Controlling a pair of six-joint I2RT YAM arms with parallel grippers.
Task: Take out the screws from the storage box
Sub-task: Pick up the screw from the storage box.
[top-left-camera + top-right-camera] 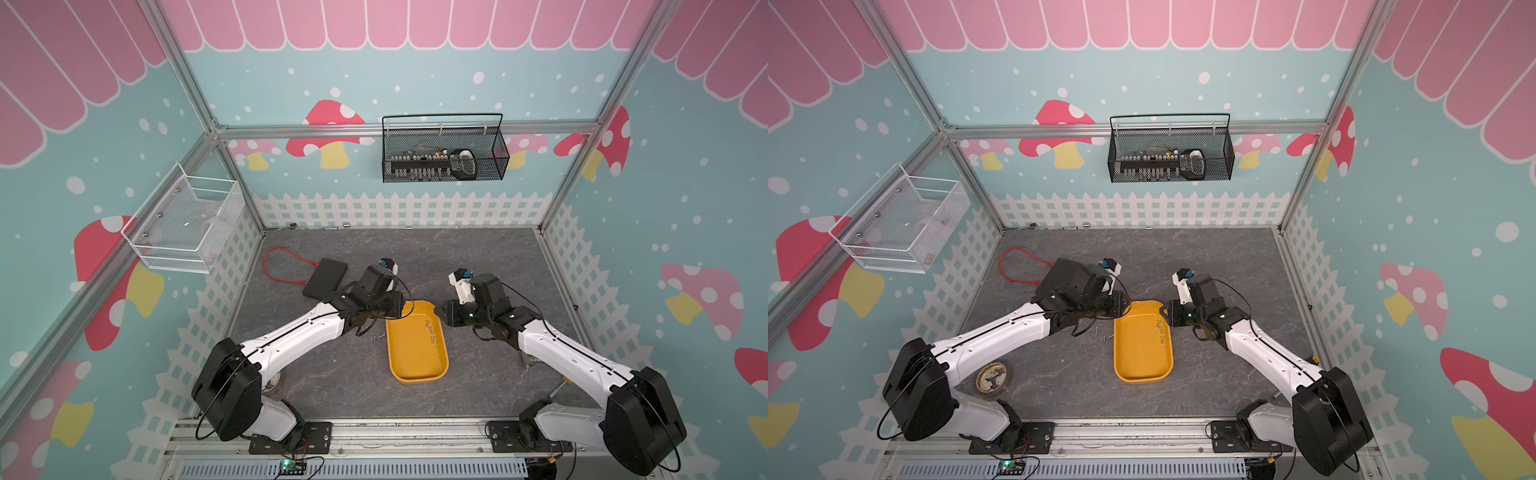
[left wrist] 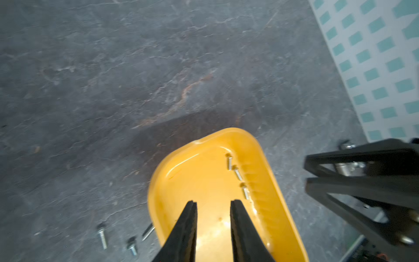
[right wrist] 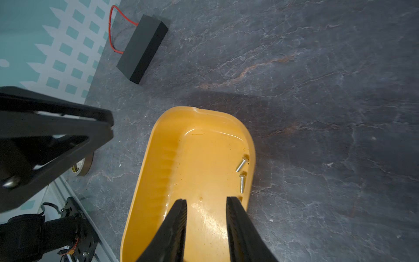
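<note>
The storage box [image 1: 415, 361] [image 1: 1142, 357] is a shallow yellow tub in the middle of the table. Three screws [image 2: 238, 174] lie along one inner wall; the right wrist view shows two of them [image 3: 241, 163]. In both top views they lie by the right wall [image 1: 430, 330] [image 1: 1160, 330]. More screws [image 2: 102, 236] [image 1: 376, 337] lie on the table just left of the box. My left gripper [image 2: 213, 202] is open above the box floor [image 2: 204, 177], holding nothing. My right gripper [image 3: 206, 199] is open over the floor [image 3: 204, 158] too, also holding nothing.
A flat black box [image 1: 326, 278] [image 3: 142, 48] with a red cable [image 1: 278, 266] lies at the back left. A tape roll [image 1: 992, 376] sits near the left arm's base. A black wire basket [image 1: 444, 153] and a white mesh basket [image 1: 187, 224] hang on the walls.
</note>
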